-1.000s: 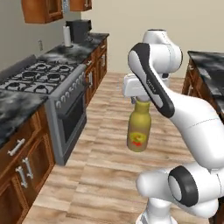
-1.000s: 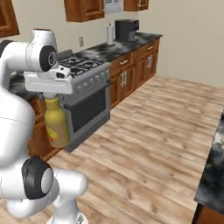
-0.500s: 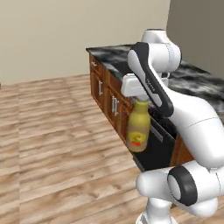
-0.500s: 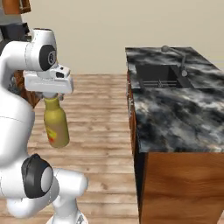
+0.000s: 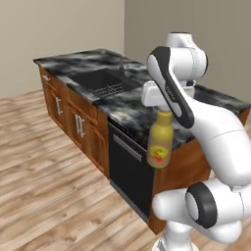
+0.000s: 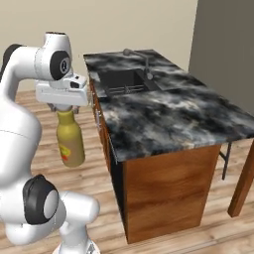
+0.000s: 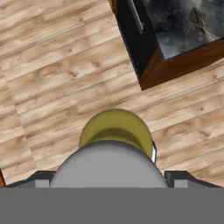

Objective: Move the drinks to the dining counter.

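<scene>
One yellow bottle point(image 5: 160, 142) (upright) hanging by its neck in the clamped gripper point(image 5: 164, 110) — above wood floor point(image 5: 44, 186), beside dining counter point(image 6: 168, 116).

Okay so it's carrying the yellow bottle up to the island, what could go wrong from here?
The yellow bottle hangs from the gripper by its neck alone, over the wooden floor, so a slip would probably drop it. Its base also hangs below the dining counter top, beside the edge; without lifting first, it could strike that edge.

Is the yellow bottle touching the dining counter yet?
Apart. In the right base view the yellow bottle hangs from the gripper over the floor, with bare floorboards between it and the dining counter.
</scene>
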